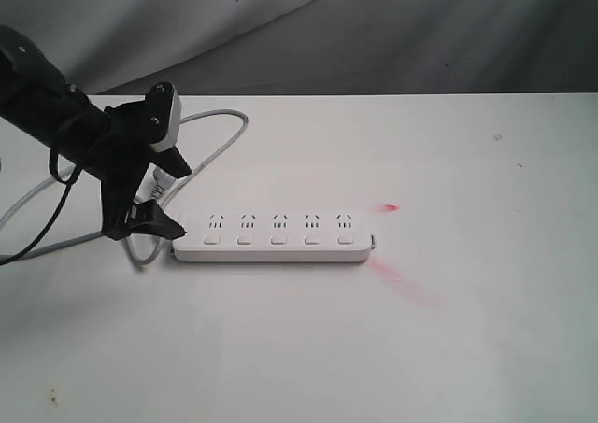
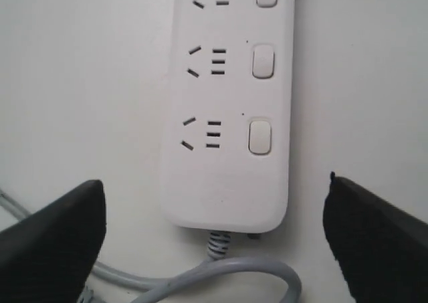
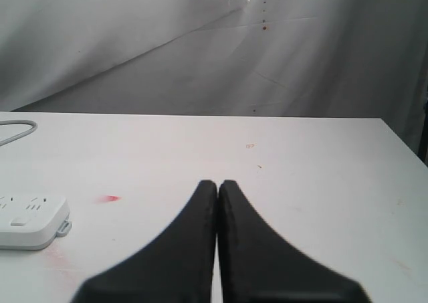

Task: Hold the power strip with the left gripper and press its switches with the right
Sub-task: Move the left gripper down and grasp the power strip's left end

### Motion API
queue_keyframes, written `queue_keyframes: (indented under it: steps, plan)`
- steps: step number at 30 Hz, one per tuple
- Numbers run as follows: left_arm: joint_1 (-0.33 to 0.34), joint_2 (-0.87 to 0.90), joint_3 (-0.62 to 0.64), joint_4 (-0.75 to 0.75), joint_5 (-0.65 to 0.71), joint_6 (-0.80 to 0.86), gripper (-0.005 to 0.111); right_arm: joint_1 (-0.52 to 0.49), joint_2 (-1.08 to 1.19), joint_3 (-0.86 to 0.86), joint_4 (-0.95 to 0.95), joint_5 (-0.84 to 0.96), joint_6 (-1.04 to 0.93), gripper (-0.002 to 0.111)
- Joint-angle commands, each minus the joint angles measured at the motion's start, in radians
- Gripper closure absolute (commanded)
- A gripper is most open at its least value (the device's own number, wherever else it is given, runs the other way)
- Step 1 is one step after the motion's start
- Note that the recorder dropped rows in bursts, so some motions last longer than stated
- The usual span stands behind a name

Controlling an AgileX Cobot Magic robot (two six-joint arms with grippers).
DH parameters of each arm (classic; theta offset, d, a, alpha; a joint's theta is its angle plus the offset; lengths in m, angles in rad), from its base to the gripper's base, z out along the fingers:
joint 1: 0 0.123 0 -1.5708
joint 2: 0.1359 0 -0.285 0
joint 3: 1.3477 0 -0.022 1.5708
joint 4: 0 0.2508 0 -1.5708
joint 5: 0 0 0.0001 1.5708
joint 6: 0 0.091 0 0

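Strip point(image 1: 280, 229) flat on table point(image 1: 467, 330), cord point(image 2: 217, 246) end at 9 o'clock. Left gripper point(image 1: 177, 201) gaping wide there, straddling that end, gripping nothing. Right gripper point(image 3: 217, 184) pressed fully closed, empty, well apart from strip. Five switches point(image 1: 278, 240) in row along 6 o'clock edge, untouched.

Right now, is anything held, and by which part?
Nothing is held. The left gripper is open, flanking the power strip without contact; the right gripper is shut, empty.

White power strip point(image 1: 276, 238), grey cord point(image 1: 220, 129)
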Motion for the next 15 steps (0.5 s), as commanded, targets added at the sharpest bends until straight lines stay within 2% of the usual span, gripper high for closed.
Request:
queue_keyframes:
  steps: [1, 15]
  plan:
    - [-0.006, 0.039, -0.022, 0.021, 0.019, -0.019, 0.028, -0.009, -0.006, 0.004, -0.007, -0.010, 0.005, 0.108]
    - [-0.006, 0.133, -0.023, 0.005, -0.044, -0.013, 0.028, -0.009, -0.006, 0.004, -0.007, -0.010, 0.005, 0.108]
